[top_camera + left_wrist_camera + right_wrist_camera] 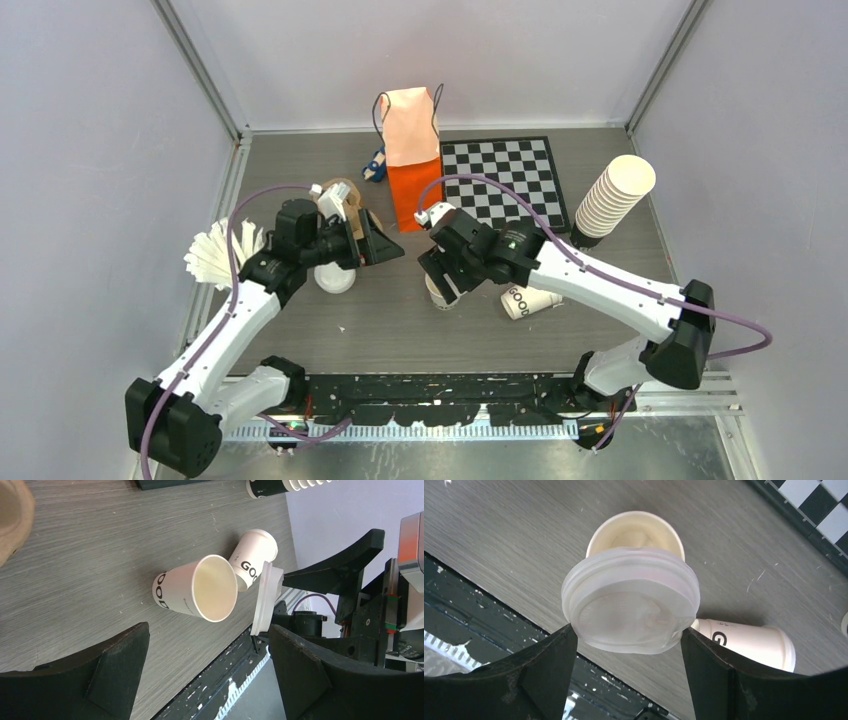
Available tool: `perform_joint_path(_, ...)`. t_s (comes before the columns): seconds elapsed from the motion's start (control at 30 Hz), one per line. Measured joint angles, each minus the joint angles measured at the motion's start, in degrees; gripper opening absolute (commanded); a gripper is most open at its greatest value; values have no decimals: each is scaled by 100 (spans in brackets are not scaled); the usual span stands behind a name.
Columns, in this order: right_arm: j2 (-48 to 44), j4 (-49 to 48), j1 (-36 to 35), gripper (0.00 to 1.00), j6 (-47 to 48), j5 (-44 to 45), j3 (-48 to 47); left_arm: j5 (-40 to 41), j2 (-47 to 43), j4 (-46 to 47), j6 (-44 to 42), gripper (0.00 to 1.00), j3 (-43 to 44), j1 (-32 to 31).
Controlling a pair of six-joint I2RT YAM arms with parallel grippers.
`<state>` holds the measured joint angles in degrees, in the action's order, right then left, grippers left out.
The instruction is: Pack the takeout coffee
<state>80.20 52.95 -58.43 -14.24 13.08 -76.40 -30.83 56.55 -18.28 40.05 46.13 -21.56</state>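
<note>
Over the bench [400,325], right jaws clamp the lid [631,602], left jaws gape; best centre it on the cup [638,530], then press level.

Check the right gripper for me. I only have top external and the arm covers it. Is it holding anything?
Observer: Yes. The right wrist view shows the right gripper clamped on a translucent white lid.
Operator: Seated on a cup?
Observer: No. In the left wrist view the lid is off the rim of the open cup, with a visible gap between them.
</note>
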Motion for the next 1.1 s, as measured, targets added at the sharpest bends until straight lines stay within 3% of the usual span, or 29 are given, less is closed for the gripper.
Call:
perform_joint_path(0.37,761,470,461,79,-4,-544,-527,-92,55,334,260,84,-728,33)
perform_joint_path(1.0,1781,723,752,83,177,-903,-1132,-221,420,828,487,74,-824,33)
perform_joint_path(1.1,1781,774,756,79,186,-914,-1189,-221,420,835,496,74,-824,33)
